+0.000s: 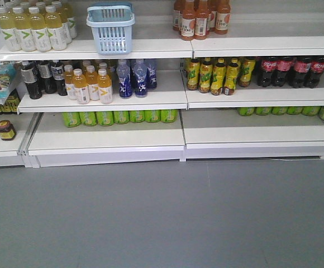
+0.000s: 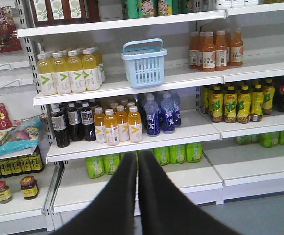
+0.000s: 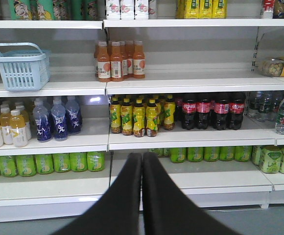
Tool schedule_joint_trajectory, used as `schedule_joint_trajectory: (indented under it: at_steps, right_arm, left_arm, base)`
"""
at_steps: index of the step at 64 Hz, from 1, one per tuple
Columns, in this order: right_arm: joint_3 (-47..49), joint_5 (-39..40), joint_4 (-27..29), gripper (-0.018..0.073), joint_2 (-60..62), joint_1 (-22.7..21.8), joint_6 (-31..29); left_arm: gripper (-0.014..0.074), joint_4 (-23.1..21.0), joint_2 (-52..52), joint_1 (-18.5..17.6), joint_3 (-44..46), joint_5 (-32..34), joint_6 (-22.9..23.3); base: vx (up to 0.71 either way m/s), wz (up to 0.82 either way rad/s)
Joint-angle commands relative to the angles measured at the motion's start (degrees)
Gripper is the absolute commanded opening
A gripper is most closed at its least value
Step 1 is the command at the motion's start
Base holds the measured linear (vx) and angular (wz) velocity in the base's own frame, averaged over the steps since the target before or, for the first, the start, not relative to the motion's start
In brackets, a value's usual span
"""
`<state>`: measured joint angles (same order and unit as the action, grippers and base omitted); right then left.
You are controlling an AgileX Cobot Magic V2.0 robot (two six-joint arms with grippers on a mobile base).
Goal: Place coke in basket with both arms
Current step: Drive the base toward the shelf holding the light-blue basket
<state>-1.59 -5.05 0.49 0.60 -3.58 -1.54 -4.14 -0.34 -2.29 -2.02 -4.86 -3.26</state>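
Basket (image 1: 110,33), light blue, handle up, is standing upright on the top shelf (image 1: 95,51) of the front view, near the middle of the left board. Yellow bottles (image 1: 33,28) are standing to its left and orange bottles (image 1: 201,19) on the next board to its right; nothing is showing above its rim. Coke: no slim red can is appearing in any of the three views. Some red-labelled items are dark cola bottles (image 3: 213,110), which are sitting on the middle shelf at the right board and are not the task's thing. Left gripper (image 2: 136,157) is hanging low in front of the shelving, well apart from every item, its two black fingers lying pressed together with nothing between them. Right gripper (image 3: 142,157) is hanging likewise, fingers closed on each other and empty, pointing toward the seam between the two boards. Step in hand, by judgement: the opening one, locating the coke, since neither arm is reaching and nothing is being carried. Next move is calling first for the can to be found, possibly outside these views. One gripper's fingers would then need parting and bringing round the upright can's sides, while the other arm is tending the basket, which looks light and is likely to slide on the board if nudged.
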Motion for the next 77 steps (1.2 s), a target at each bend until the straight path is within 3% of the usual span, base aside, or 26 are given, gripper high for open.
schedule_joint_trajectory:
  at_steps: [1,77]
  right_arm:
    - [-0.44,4.04,-0.03,-0.0010,0.75,-0.26,-0.74]
    - [-0.44,4.04,-0.03,-0.0010,0.75,-0.26,-0.74]
  left_arm:
    - [-0.0006,-0.19,-1.19,0.05,1.92,3.92,0.14]
    - [-0.0006,-0.19,-1.19,0.05,1.92,3.92,0.14]
  base:
    - [0.03,0.00]
    - [0.10,0.00]
